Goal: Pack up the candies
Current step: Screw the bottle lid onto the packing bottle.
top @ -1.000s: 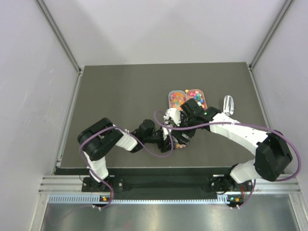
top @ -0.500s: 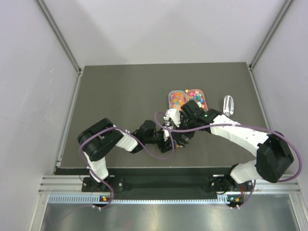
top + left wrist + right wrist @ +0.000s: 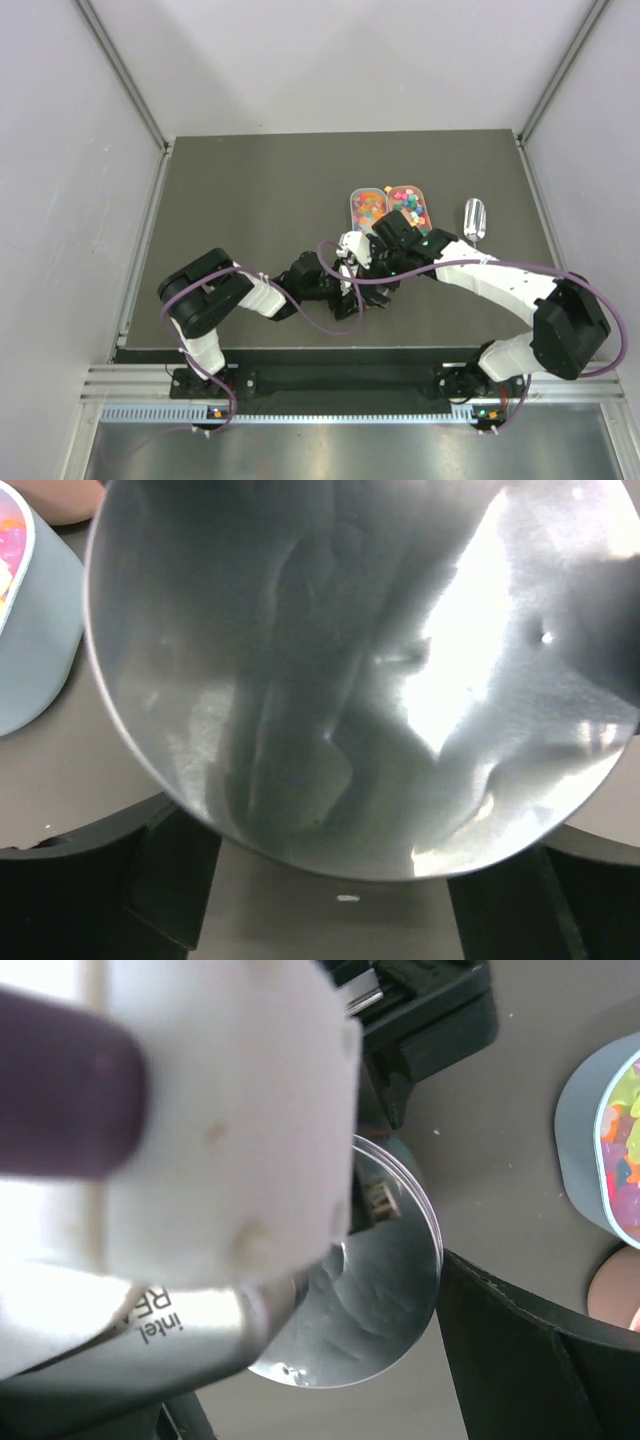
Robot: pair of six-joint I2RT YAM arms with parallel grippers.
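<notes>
The candies [image 3: 368, 206] lie in two small trays side by side, with more of them in the right tray [image 3: 408, 203]. My left gripper [image 3: 352, 284] and right gripper [image 3: 383, 271] meet just in front of the trays. A clear round lid [image 3: 385, 1290] sits against my right finger [image 3: 520, 1360]; the other finger is hidden behind the left wrist's white camera body. In the left wrist view the lid [image 3: 360, 680] fills the frame. The left fingers [image 3: 170, 890] stand wide apart below it, tips hidden. The cup is hidden under the grippers.
A clear scoop [image 3: 474, 217] lies on the dark table to the right of the trays. A tray's grey rim shows at the left wrist view's left edge [image 3: 40, 630] and the right wrist view's right edge [image 3: 580, 1150]. Purple cables loop over both arms.
My right gripper has barely moved. The cup of candies that showed in front of the grippers is now covered.
</notes>
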